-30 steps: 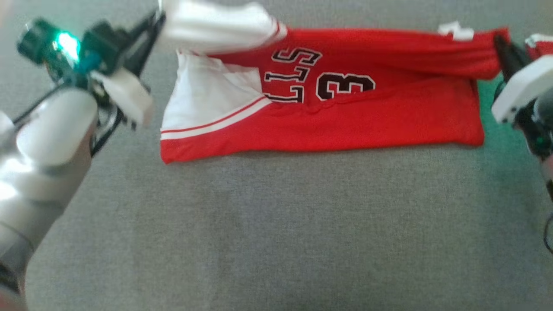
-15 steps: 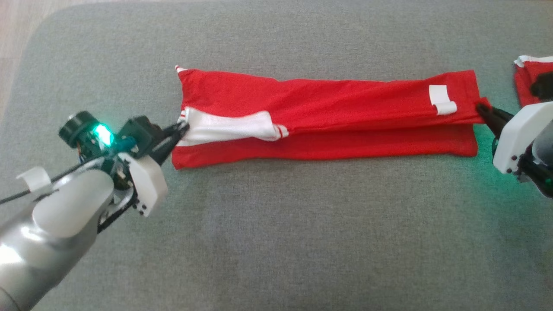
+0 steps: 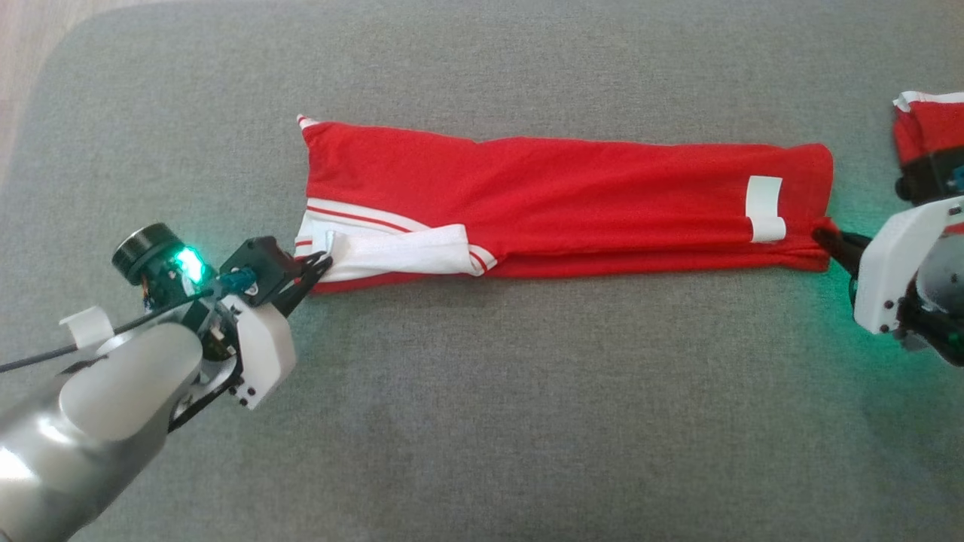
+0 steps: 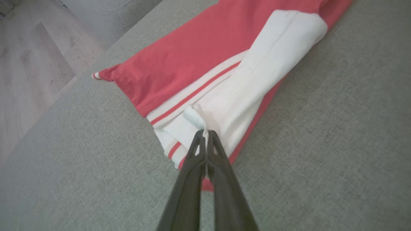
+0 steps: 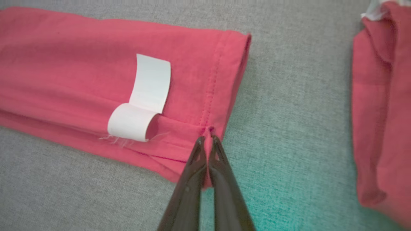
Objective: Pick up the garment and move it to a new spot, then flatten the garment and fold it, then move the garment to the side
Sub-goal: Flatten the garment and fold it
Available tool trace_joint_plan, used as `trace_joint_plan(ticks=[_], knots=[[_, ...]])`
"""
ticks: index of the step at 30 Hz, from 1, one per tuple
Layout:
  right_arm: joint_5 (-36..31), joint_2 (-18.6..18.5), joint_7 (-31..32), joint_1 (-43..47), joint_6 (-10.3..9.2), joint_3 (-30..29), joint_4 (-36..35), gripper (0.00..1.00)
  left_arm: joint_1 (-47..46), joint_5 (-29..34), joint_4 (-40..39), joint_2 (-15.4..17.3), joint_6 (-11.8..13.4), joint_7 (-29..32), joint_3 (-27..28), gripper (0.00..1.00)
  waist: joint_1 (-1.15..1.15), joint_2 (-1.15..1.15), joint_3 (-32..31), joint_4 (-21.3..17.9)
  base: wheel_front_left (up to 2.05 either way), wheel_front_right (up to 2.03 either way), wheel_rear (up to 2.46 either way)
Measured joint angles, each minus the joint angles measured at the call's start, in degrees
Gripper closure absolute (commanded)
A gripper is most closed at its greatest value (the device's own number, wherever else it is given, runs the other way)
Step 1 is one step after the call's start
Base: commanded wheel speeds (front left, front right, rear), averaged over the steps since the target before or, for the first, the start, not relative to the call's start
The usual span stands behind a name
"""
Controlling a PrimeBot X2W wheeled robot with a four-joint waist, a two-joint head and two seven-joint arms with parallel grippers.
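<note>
Grey woven upholstered cushion (image 3: 482,421) as work surface, with pale wood floor (image 4: 29,80) beyond its corner. Red knit jersey (image 3: 565,196) with white sleeve and red-striped white trim, laid across the far half of the cushion as a long narrow band, doubled lengthwise and resting flat. Left tool (image 4: 205,134) pressed together on a thin edge of white sleeve fabric at the band's left end. Right tool (image 5: 208,138) pinching the stitched red hem at the near corner of the right end. Small white label (image 5: 141,106), half curled, just beside that grip. Separate bundle of red cloth with white edging (image 3: 930,124) apart at the far right, possibly another folded garment, though too cropped to tell.

Handling, as a judgement: light, limp, no stiffness of its own, likely to sag or crease wherever unsupported. Smooth knit liable to slide out of a shallow pinch. Best holds at hems and seamed corners, through every layer at once, one at each end, with slight tension between them to keep the fold aligned. Loose sleeve prone to flopping out of the stack.
</note>
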Motion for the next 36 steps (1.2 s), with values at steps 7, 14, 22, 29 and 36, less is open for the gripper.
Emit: trace_joint_plan(ticks=[7, 14, 22, 29, 36], knots=[[0.4, 0.1, -1.1, 0.0, 0.0, -1.4, 0.2, 0.0, 0.0, 0.1, 2.2, -0.9, 3.0, -1.9, 0.5, 0.0, 0.0, 0.0, -0.5, -0.2, 0.0, 0.0, 0.0], [1.8, 3.7, -13.4, -1.7, 0.0, -8.2, -2.8, 0.0, 0.0, -4.3, 3.8, -4.5, 12.5, -14.9, 10.2, 0.0, 0.0, 0.0, -3.1, -0.3, 0.0, 0.0, 0.0], [-4.5, 12.9, -31.8, 0.0, 0.0, -16.1, -2.6, 0.0, 7.3, -6.2, -4.6, -9.7, 20.5, -17.9, 28.5, 0.0, 0.0, 0.0, -5.6, -0.4, 0.0, 0.0, 0.0], [-13.9, 23.4, -38.7, 10.5, 0.0, -26.8, -2.0, 0.0, 24.2, 3.5, -12.5, -17.9, 21.5, -18.1, 43.8, 0.0, 0.0, 0.0, -7.9, 0.2, 0.0, 0.0, 0.0], [-25.4, 32.4, -38.9, 23.6, 0.0, -35.2, -9.6, 0.0, 37.0, 11.2, -13.6, -24.6, 18.3, -18.1, 51.6, 0.0, -0.01, 0.0, -9.7, -0.3, 0.0, 0.0, 0.0]])
